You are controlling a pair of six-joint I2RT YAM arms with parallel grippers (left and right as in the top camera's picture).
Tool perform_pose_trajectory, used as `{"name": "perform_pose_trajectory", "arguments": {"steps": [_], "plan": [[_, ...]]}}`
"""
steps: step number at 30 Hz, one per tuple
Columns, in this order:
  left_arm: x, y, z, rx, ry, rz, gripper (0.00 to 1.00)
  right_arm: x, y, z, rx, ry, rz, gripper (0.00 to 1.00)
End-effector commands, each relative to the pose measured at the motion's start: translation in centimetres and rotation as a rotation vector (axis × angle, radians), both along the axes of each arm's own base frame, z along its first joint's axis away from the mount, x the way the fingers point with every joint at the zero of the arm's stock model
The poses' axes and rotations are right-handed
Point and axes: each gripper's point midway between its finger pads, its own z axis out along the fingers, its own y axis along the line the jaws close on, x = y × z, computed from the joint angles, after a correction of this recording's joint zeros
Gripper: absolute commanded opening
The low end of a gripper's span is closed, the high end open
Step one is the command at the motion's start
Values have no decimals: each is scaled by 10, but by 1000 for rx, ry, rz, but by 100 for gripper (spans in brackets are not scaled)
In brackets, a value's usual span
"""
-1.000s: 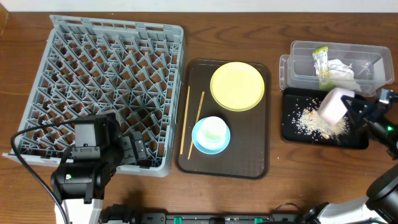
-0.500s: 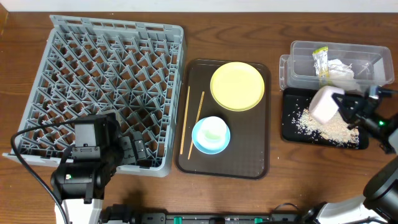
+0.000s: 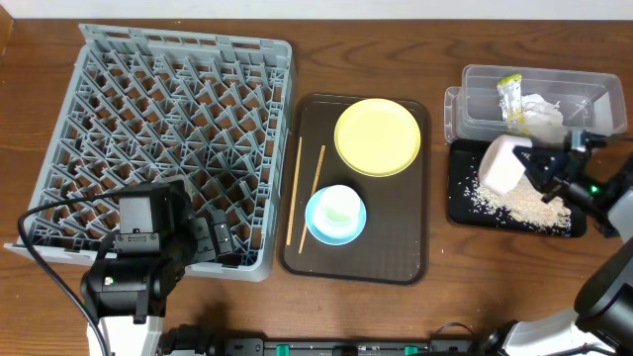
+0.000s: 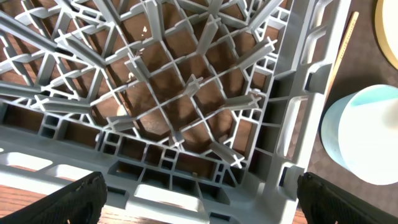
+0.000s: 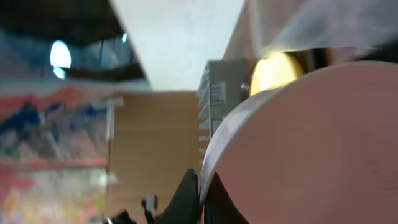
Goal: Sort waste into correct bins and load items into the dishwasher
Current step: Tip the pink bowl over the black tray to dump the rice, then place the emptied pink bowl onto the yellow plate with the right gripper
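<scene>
The right gripper (image 3: 539,168) was clamped on the tipped bowl (image 3: 501,164), which hung just beyond its fingertips above the tray (image 3: 460,213), with scraps (image 3: 514,203) below. Emptying it well meant holding the bowl's mouth inside the tray's edges. The left gripper (image 4: 199,199) gaped empty over the rack (image 3: 178,119).

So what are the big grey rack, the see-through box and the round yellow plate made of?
Big grey lattice rack: probably matte moulded plastic, thin even-coloured ribs. See-through rectangular tub: clear plastic, its contents show through. Round yellow plate: smooth, plastic or glazed ceramic; can't tell.
</scene>
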Motion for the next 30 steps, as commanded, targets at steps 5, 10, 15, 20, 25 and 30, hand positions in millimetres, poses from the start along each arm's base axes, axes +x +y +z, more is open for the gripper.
{"name": "perform_pose_trajectory", "arguments": {"steps": [5, 10, 15, 20, 25, 30], "plan": [[2, 0, 7, -3, -14, 3, 99, 0, -15, 18, 66, -27, -21, 1], [1, 0, 6, -3, -12, 3, 99, 0, -15, 18, 71, -21, -20, 1], [1, 0, 6, -3, -13, 3, 99, 1, -8, 19, 70, -23, -1, 1], [1, 0, 7, -3, -13, 3, 99, 4, 32, 44, -16, -139, 116, 1], [1, 0, 7, -3, -13, 3, 99, 11, 87, 86, -142, -305, 256, 1], [1, 0, 7, -3, -14, 3, 99, 18, 154, 126, -250, -503, 353, 2]]}}
